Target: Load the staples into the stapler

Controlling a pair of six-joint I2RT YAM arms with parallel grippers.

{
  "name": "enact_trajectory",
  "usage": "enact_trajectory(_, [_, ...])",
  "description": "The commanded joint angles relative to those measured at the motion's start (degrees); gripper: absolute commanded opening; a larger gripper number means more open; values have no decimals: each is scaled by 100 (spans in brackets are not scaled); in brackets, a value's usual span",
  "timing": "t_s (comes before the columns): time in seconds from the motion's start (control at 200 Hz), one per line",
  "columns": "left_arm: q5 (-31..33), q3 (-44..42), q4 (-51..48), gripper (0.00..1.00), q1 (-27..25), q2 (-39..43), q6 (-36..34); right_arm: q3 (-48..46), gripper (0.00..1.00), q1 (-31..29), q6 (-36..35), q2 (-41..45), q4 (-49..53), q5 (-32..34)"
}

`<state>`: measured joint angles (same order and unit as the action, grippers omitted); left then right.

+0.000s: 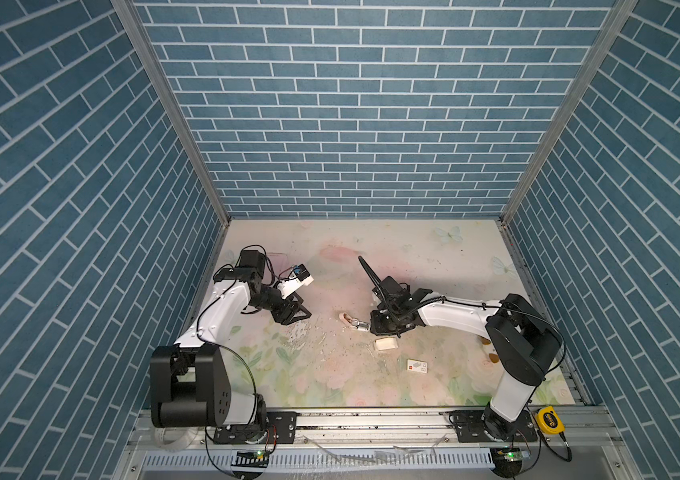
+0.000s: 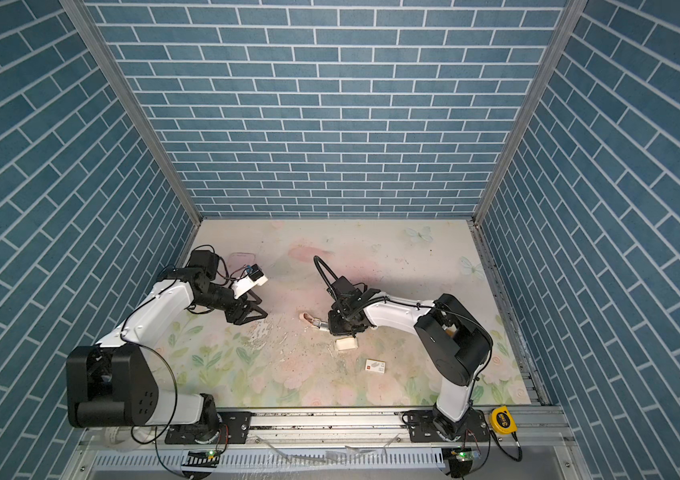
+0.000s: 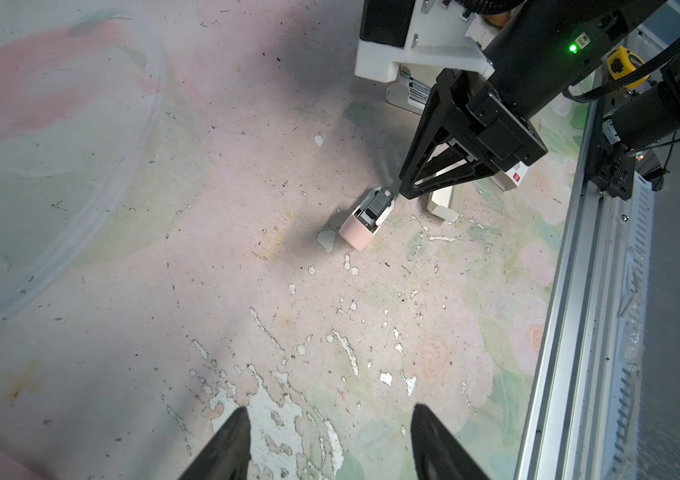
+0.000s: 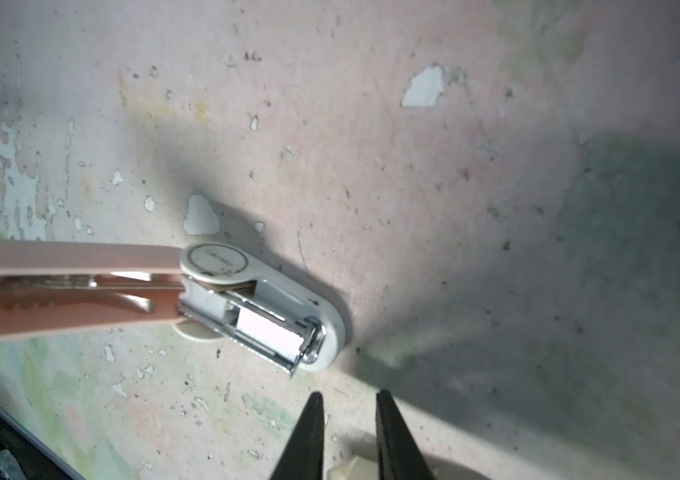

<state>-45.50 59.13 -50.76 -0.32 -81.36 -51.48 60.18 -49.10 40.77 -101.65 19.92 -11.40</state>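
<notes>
The stapler [image 4: 246, 303], pink with a white base, lies swung open near the table's middle, also seen in both top views [image 1: 352, 321] [image 2: 313, 322]. A pale bright strip shows in its metal channel. The cream-white tray of staples [image 1: 386, 344] [image 2: 346, 343] [image 3: 444, 203] sits just in front of it. My right gripper [image 4: 348, 397] hangs between the stapler's channel end and the tray. Its fingers stand a narrow gap apart with nothing between them. My left gripper [image 3: 330, 411] [image 1: 298, 313] is open and empty, well to the left of the stapler.
A flat white card sleeve with a red square [image 1: 417, 365] [image 2: 374, 365] lies nearer the front. A flat pink thing [image 3: 80, 166] lies at the back left. A yellow tape measure [image 1: 550, 422] rests on the front aluminium rail [image 1: 371, 419]. Blue brick walls close three sides.
</notes>
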Motion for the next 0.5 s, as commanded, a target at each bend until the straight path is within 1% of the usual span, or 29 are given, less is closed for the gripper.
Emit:
enact_trajectory(0.0, [-175,151,111,63,-78,-89,-42,176,24,19,281,-62,180,40])
enact_trajectory(0.315, [-140,332,185,60,-206,-575,-57,347,24,87,386,-249,57,6])
enact_trajectory(0.495, [-168,300,196,58,-232,-627,-50,314,23,119,379,-244,113,67])
